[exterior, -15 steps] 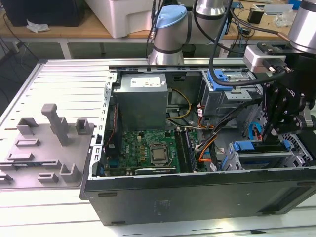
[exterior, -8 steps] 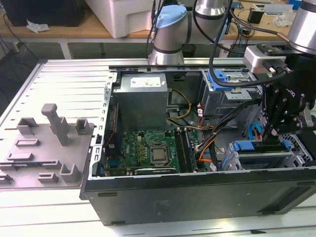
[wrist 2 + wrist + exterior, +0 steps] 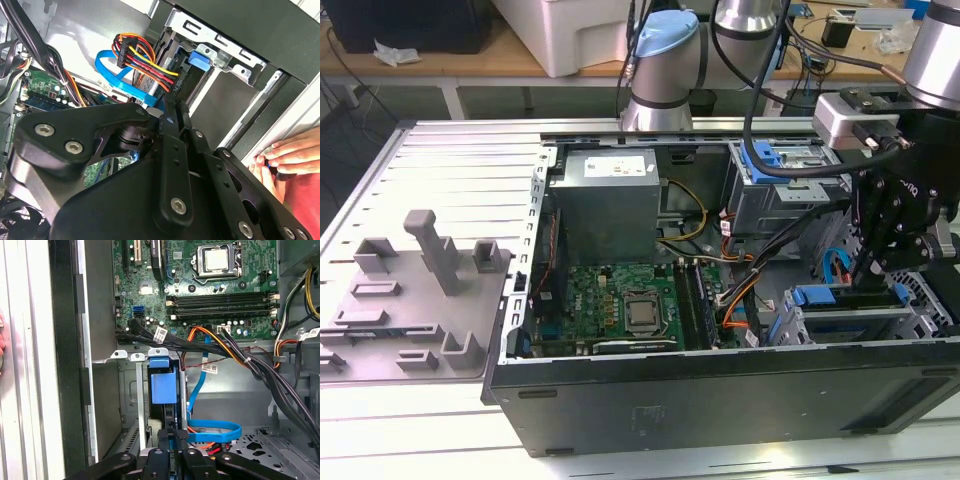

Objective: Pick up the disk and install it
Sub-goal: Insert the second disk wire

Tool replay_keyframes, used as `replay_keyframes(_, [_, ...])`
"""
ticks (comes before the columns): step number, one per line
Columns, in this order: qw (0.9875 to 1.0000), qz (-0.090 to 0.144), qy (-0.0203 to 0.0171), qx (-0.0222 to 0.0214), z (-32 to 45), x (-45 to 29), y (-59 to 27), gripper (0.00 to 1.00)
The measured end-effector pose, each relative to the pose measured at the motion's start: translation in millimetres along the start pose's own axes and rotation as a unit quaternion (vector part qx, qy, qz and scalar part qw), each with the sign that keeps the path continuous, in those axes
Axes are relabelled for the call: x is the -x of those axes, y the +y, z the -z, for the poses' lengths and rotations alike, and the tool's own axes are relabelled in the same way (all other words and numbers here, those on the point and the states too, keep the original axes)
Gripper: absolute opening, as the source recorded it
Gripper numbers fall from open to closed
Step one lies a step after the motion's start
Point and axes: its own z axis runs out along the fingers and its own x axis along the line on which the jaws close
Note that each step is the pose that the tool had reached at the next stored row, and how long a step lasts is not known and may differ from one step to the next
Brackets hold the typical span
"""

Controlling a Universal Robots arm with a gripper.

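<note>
We count one open case lying on the slotted worktop, with one grey fixture beside it toward the exterior view's left. Inside the case we see one board, one grey supply box, two drive cages, and one blue flat cable. The rear cage carries a blue bracket on top; the front cage sits at the case's corner on the exterior view's right.

The end effector hangs over that front cage. In the first wrist view its fingertips stand narrow, closed on the upper edge of the disk, which stands on edge inside the cage slot, its blue rail frame facing the camera. The disk sits between the cage's metal tabs and the loop of blue cable, just beside both.

Room is tight here: the case wall runs close along one side of the cage, and one thick black cable bundle crosses near the other side. In the second wrist view, one bunch of coloured power wires lies just behind the linkage

Two hands of a person show beyond the case's outer edge, well apart from the disk
</note>
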Motion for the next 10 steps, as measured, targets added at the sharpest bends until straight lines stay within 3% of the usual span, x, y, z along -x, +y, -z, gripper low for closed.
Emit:
replay_keyframes(7, [1.0,0.0,0.0,0.0,-0.9,0.0,2.0,0.16])
replay_keyframes(10, [1.0,0.0,-0.0016,0.0,-1.1,0.0,2.0,0.16])
